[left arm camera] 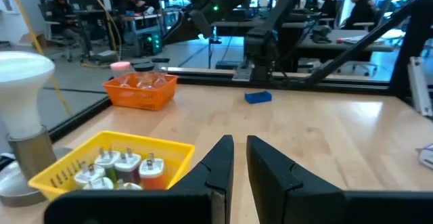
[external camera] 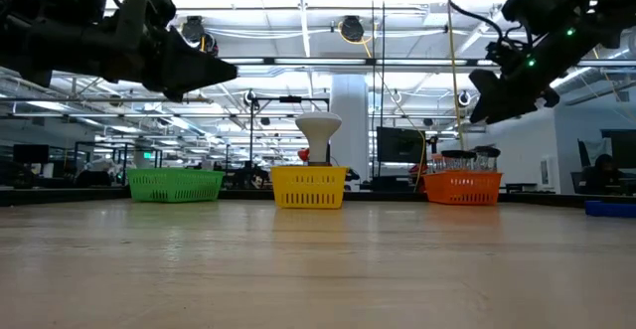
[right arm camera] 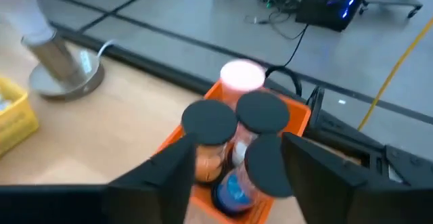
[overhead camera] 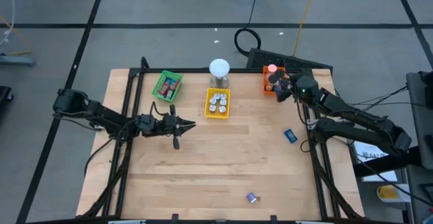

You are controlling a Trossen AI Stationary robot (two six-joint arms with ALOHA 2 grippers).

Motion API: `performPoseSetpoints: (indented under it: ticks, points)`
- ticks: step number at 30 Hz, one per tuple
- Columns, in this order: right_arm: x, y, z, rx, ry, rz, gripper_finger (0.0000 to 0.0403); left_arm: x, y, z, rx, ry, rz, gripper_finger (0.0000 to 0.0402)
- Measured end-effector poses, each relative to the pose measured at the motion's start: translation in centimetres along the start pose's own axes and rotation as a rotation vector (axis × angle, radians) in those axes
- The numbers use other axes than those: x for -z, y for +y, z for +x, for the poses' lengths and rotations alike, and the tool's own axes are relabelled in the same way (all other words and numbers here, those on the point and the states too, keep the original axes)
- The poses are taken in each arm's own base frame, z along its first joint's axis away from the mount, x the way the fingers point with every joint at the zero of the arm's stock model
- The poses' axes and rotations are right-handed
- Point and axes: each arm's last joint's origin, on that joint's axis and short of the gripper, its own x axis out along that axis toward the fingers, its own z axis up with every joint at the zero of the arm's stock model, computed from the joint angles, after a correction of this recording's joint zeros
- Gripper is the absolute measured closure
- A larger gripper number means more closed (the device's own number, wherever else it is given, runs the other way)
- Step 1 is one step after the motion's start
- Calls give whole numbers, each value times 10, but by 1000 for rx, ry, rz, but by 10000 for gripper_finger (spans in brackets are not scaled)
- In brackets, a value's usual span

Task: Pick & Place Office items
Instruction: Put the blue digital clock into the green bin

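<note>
right claw spread above the orange tray

right gripper (right arm camera: 233,166) hung with its fingers apart over the orange tray (overhead camera: 270,88) at the table's far right edge, nothing held; black-lidded jars (right arm camera: 210,121) stood packed inside. left gripper (overhead camera: 191,124) hovered nearly closed and empty over bare wood. near the front edge lay a small silvery-blue piece (overhead camera: 252,197); a blue piece (overhead camera: 290,136) lay by the right rail. beyond stood yellow tray (overhead camera: 217,103), green tray (overhead camera: 167,86), then grey floor.

Green tray (overhead camera: 167,86) contents too small
</note>
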Motion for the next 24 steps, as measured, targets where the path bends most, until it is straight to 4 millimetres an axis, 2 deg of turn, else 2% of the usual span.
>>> performPoseSetpoints:
  ticks: [7,10,15,19,24]
  points:
    - [14,15,-14,-161,156,-69,330,0,3,1,-10,-2,-79,355]
    - [24,24,-22,-193,223,-109,365,1,3,1,-24,5,-47,360]
    - [41,39,-38,-267,321,-141,371,10,15,3,-156,80,-103,396]
    - [56,45,-50,-296,430,-136,366,17,24,3,-210,143,-148,395]
    - [74,44,-63,-237,583,-127,348,18,26,3,-221,149,-134,397]
